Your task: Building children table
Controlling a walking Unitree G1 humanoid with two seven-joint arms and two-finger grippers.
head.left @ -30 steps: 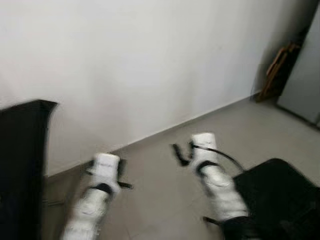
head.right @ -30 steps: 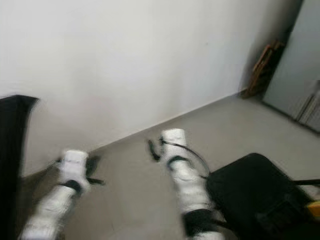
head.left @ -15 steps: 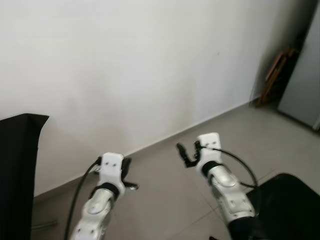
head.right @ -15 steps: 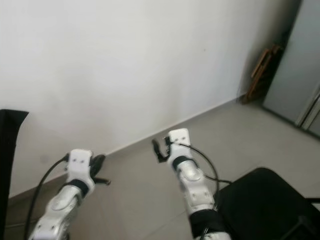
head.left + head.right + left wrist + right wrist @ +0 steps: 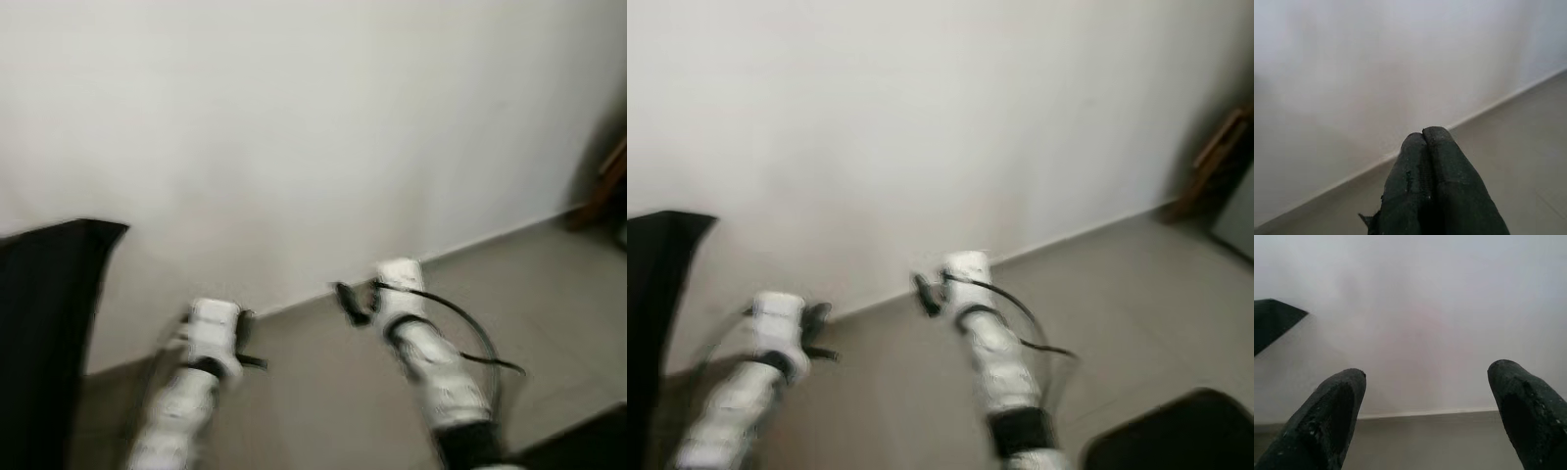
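1. Both head views are blurry, so small things are hard to make out. No table parts can be made out in front of the robot.
2. A big black shape (image 5: pixel 44 333) is cut off at the robot's left edge. What it is cannot be told.
3. Another dark shape (image 5: pixel 1176 436) is cut off low on the right. A brown wooden thing (image 5: pixel 1215 162) leans in the far right corner, half out of sight.
4. The wall (image 5: pixel 294 127) is plain, smooth and white. The floor (image 5: pixel 549 313) is grey tile.
5. The left gripper (image 5: pixel 1425 139) is held up in the air with its two black fingers pressed together, holding nothing. It points at where the wall meets the floor.
6. The right gripper (image 5: pixel 1425 382) is also up in the air with its rough black fingers (image 5: pixel 1332 406) spread wide and nothing between them.
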